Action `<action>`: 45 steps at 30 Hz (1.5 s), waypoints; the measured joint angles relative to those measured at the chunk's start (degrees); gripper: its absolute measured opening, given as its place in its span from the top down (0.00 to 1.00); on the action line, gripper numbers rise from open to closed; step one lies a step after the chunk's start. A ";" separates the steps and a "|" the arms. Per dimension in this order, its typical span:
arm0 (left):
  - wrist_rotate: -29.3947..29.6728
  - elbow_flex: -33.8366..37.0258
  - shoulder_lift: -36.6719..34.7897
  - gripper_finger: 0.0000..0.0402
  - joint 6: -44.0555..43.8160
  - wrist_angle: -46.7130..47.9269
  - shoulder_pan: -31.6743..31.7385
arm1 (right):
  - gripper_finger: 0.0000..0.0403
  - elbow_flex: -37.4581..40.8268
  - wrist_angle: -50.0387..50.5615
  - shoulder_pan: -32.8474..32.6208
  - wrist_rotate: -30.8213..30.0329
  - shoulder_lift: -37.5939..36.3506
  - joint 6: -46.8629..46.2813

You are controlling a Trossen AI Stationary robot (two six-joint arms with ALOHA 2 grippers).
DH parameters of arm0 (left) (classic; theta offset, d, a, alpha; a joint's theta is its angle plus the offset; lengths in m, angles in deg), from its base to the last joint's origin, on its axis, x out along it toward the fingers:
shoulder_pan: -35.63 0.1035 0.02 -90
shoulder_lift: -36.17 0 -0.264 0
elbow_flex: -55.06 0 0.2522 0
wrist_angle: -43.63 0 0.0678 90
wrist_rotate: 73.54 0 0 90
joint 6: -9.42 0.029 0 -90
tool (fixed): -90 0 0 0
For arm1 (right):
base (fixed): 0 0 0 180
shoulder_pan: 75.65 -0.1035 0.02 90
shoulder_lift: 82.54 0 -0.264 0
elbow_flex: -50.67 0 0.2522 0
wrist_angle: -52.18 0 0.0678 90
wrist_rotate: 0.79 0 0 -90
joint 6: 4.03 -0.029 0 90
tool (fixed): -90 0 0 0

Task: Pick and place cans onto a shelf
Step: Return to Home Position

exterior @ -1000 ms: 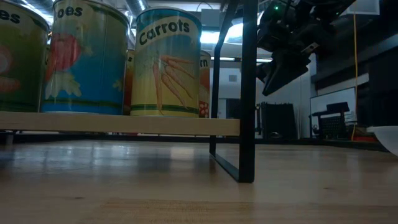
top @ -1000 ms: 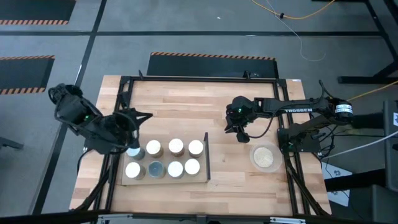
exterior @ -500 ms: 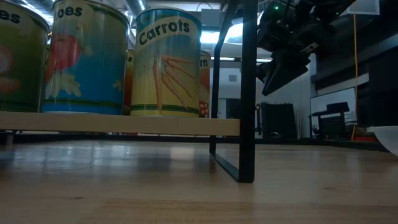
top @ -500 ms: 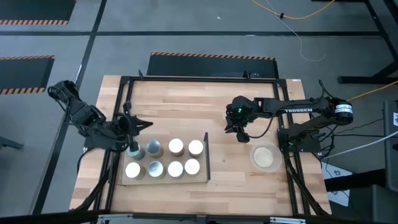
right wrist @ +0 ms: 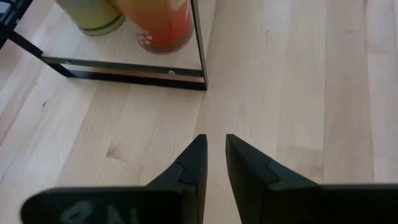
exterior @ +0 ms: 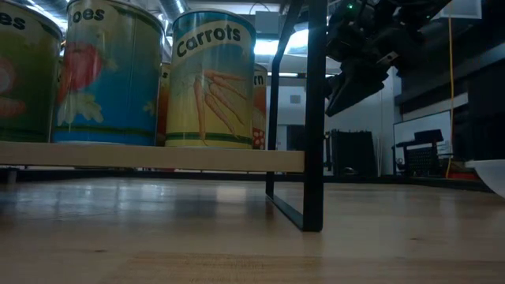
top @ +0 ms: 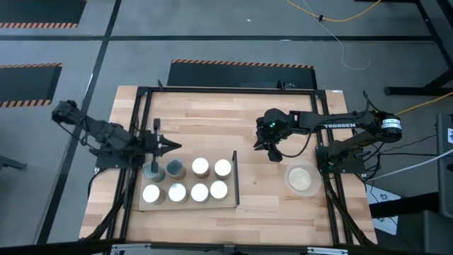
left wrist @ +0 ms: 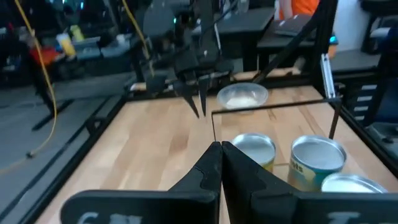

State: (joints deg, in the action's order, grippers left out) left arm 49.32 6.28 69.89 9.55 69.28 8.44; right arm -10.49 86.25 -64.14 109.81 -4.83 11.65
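The left gripper (top: 174,147) hovers with its two dark fingers pressed together and nothing between them, over the far edge of the flat pale wood shelf board (top: 228,201), just above the far row's left end. Its arm stretches in level from the table's left side. Below it, eight small round tin cans (top: 200,166) stand upright on the board in two rows of four, most with white tops, two blue-grey. In the low view one carries a yellow carrot label (exterior: 211,79). A thin black upright frame (top: 236,177) closes the board's right short end.

The right gripper (top: 273,157) hangs above bare planks of the wooden tabletop (top: 212,120), to the right of the frame and well apart from the cans. Its fingers (right wrist: 198,155) point down with a narrow gap between them, gripping nothing. A wide, flat, round beige dish (top: 301,178) sits on the table near it, toward the front right.
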 joint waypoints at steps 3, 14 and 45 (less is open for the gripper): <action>-5.24 2.49 -2.05 1.00 3.00 -3.71 4.23 | 0.84 0.00 0.01 -0.02 0.00 0.00 -0.01; -18.64 4.32 -9.11 1.00 7.90 -3.11 14.66 | 0.84 0.00 0.07 0.00 0.00 0.00 -0.20; -19.02 26.04 -33.58 1.00 12.45 -10.25 15.47 | 0.84 0.00 0.03 0.00 0.02 0.00 -0.24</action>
State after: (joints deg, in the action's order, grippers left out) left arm 30.31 32.32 36.32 22.01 59.02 23.90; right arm -10.49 86.28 -64.14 109.83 -4.83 11.41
